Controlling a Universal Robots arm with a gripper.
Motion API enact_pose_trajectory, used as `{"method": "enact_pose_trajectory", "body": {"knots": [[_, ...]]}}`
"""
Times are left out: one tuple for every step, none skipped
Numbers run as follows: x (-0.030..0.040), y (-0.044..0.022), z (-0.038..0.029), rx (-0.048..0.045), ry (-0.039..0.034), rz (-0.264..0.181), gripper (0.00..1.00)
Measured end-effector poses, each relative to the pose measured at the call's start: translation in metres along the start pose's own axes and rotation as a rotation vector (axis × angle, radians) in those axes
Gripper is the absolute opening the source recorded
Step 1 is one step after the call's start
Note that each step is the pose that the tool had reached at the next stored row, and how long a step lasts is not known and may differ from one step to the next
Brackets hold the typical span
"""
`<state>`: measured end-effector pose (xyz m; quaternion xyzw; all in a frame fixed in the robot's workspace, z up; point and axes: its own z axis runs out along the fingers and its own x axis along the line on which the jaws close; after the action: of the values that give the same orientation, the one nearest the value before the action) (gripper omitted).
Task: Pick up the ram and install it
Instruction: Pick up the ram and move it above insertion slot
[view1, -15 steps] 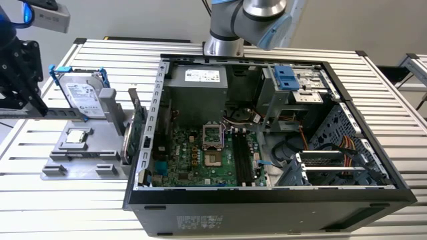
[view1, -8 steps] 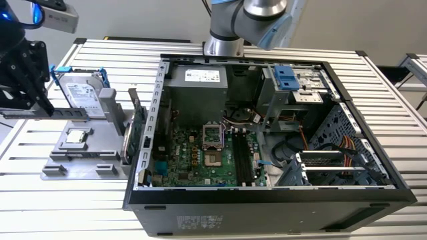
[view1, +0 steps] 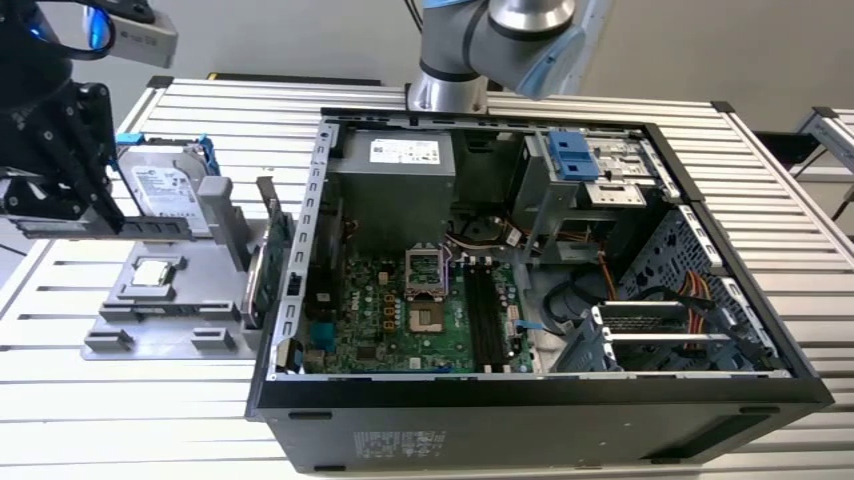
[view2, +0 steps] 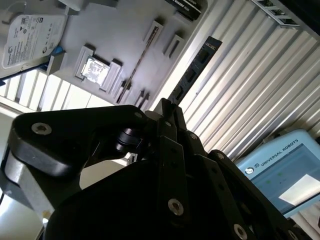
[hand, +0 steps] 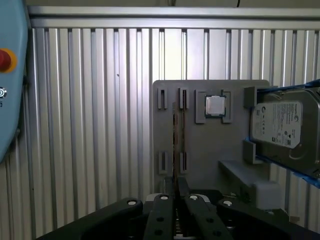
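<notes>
My black gripper (view2: 168, 107) is clamped tight near the middle of the thin, dark circuit-board ram stick (view2: 196, 67). The stick juts out beyond my fingertips, above the grey holder tray (hand: 210, 150) on the slatted tabletop (hand: 90, 125).

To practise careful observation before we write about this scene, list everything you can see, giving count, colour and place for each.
table: one, silver, slatted, under everything.
computer case: one, black, open, mid-table.
motherboard: one, green, inside the case.
fixture plate: one, grey, on the table at the exterior view's left of the case.
hard drive: one, silver in a blue frame, on the plate.
processor chip: one, silver, in a plate pocket.
expansion card: one, green, standing between plate and case.
pendant: one, light blue, apart from the plate.
ram: two, dark, one in the gripper, one standing in the plate's slots.
arm: one, silver and light blue, behind the case.
gripper: one, black, shut on the ram.
</notes>
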<state>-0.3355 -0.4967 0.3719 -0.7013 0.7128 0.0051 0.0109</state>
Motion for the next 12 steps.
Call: {"method": "enact_pose_trajectory", "body": {"knots": [[0.0,-0.0017,0.0,0.0,0.0,0.0,0.0],[0.0,-0.0033,0.0,0.0,0.0,0.0,0.0],[0.0,-0.005,0.0001,0.0,0.0,0.0,0.0],[0.0001,-0.0067,0.0001,0.0,0.0,0.0,0.0],[0.0002,-0.0084,0.0001,0.0,0.0,0.0,0.0],[0.0002,-0.0103,0.0001,0.0,0.0,0.0,0.0],[0.0003,-0.0121,0.0001,0.0,-0.0001,0.0,0.0],[0.0004,-0.014,0.0001,-0.0001,0.0,0.0,0.0],[0.0004,-0.0159,0.0001,-0.0001,0.0,0.0,0.0],[0.0005,-0.0176,0.0002,-0.0001,0.0,0.0,0.0],[0.0005,-0.0197,0.0002,-0.0001,0.0,0.0,0.0],[0.0007,-0.0218,0.0002,-0.0001,-0.0001,0.0,0.0]]}}
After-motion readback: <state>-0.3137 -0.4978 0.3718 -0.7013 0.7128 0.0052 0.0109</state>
